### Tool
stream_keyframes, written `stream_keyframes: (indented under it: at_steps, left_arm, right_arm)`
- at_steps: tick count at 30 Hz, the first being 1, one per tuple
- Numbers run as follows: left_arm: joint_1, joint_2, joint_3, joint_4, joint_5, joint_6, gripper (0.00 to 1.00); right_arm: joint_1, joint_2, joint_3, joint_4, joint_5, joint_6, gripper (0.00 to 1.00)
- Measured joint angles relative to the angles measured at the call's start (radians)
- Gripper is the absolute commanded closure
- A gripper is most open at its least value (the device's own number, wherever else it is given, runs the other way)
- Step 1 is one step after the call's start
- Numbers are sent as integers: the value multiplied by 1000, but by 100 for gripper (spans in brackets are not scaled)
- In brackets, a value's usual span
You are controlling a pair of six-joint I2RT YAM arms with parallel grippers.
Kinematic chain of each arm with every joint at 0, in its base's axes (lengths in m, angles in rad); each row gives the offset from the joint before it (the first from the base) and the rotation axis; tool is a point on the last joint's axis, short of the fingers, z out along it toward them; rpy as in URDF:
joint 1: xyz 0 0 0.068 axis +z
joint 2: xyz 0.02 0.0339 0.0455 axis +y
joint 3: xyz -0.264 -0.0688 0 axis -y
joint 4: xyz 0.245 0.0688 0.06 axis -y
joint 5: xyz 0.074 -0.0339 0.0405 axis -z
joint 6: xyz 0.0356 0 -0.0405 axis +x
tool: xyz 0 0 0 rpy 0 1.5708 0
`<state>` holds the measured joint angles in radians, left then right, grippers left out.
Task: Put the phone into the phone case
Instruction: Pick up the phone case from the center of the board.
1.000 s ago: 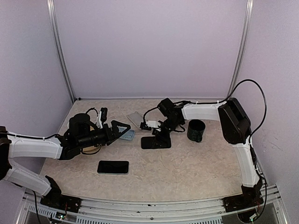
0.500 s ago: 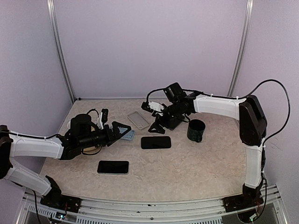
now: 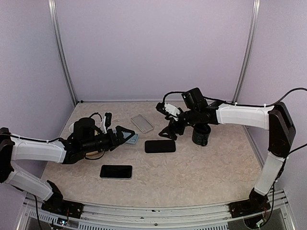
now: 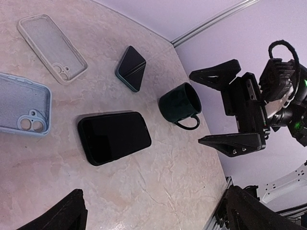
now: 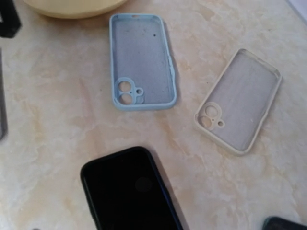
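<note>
On the bench (image 3: pixel 201 167), near its middle, flat and screen up: black phone (image 3: pixel 160 146), touched by neither tool. Just left of it and a little further back: light blue case (image 5: pixel 141 60), open side up, camera cut-out toward the phone, partly hidden in the top view behind the left tool (image 3: pixel 125 135). Further back again, set at an angle: clear beige-rimmed case (image 3: pixel 142 123), also open side up, apart from the blue one. Nearer the arm bases, well apart from the first: second black phone (image 3: pixel 116 171), flat, screen up.

Reaching high above the bench from the left: left tool, jaws spread wide, fingers showing only at the lower corners of its own wrist view. Holds nothing. Hangs well above the level of the blue case, not touching it.

Hovering above the bench behind the middle phone: right tool (image 3: pixel 165 120), between the clear case and a dark green mug (image 4: pixel 180 103). Jaws wide apart, holds nothing. Looks down on both cases and one end of the middle phone.

Mug upright, just right of the middle phone, not touching it. Beyond the mug in the left wrist view: small dark teal folded item (image 4: pixel 131 67), flat on the bench. At the upper edge of the right wrist view: rim of a pale yellow bowl (image 5: pixel 72 5), near the blue case.
</note>
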<state>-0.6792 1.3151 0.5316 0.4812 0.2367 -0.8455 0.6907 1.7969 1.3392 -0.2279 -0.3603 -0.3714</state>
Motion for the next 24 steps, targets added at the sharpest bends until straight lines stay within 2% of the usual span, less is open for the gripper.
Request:
stream_keyframes:
  at_steps: [9, 24]
  left_arm:
    - [0, 27, 0, 0, -1, 1, 1]
    - [0, 79, 28, -26, -35, 39, 1]
  right_arm:
    - [0, -107, -127, 94, 53, 62, 1]
    - [0, -113, -184, 162, 138, 151, 1]
